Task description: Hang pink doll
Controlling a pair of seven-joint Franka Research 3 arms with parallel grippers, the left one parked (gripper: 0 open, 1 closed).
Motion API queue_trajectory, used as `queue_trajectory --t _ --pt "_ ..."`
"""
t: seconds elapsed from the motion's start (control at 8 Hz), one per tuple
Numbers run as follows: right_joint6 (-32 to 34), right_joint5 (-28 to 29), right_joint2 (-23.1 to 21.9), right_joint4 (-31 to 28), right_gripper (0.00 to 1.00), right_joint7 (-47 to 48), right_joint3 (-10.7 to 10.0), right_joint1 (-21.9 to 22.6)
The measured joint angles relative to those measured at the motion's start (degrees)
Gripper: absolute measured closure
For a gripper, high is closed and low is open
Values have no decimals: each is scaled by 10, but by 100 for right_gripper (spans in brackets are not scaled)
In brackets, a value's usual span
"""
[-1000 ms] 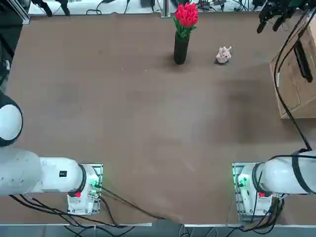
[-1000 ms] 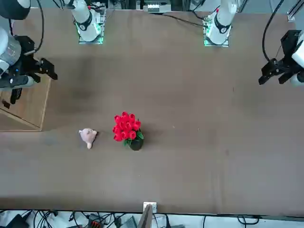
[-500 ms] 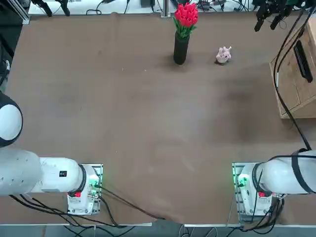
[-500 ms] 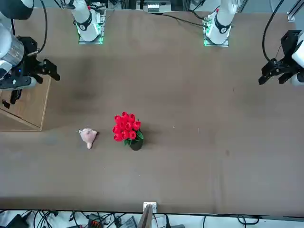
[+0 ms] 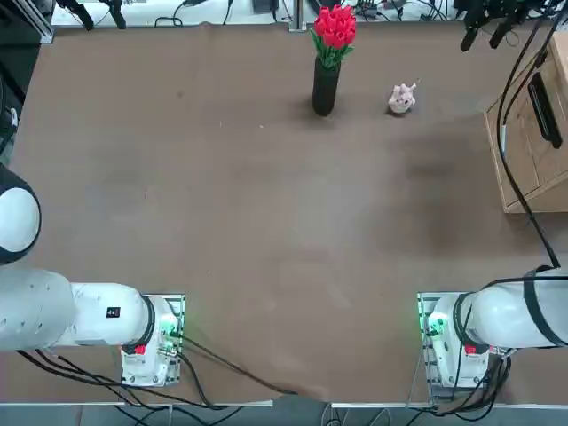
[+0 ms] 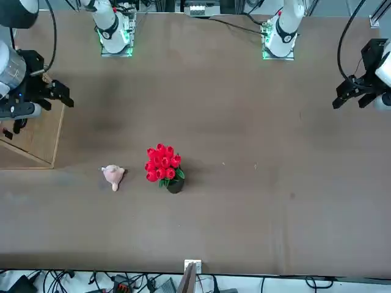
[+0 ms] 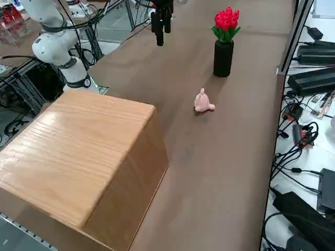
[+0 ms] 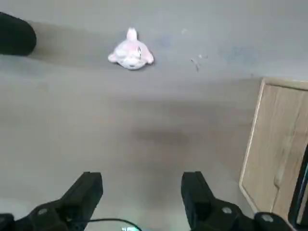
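1. Pink doll (image 8: 131,54) alone on tabletop (image 6: 256,220), btwn tulip vase (image 7: 223,58) & wooden cabinet (image 7: 78,157), touching neither.
2. R hand (image 8: 140,199) up above tabletop, fingers wide apart, nothing btwn them.
3. Step, my read: approach, pre-grasp; doll not picked up yet.
4. Next: bring R hand over doll, line up fingers either side, lower, close gently; keep clear of vase. Hanging comes after; hook spot n/a in these views.

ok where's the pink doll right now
In the top view the pink doll lies toward the table's far edge, right of center, between the black vase and the wooden box.
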State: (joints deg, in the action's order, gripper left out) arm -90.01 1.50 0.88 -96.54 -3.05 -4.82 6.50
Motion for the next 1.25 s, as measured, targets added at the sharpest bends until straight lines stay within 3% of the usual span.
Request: queue_trajectory --t 0.25,0.5,0.88,1.25 --pt "35 0 10 0 0 20 0 0" --pt "49 0 25 0 0 104 2 2" --pt "19 2 57 1 0 324 6 10" --pt "-89 54 120 1 0 599 9 41"
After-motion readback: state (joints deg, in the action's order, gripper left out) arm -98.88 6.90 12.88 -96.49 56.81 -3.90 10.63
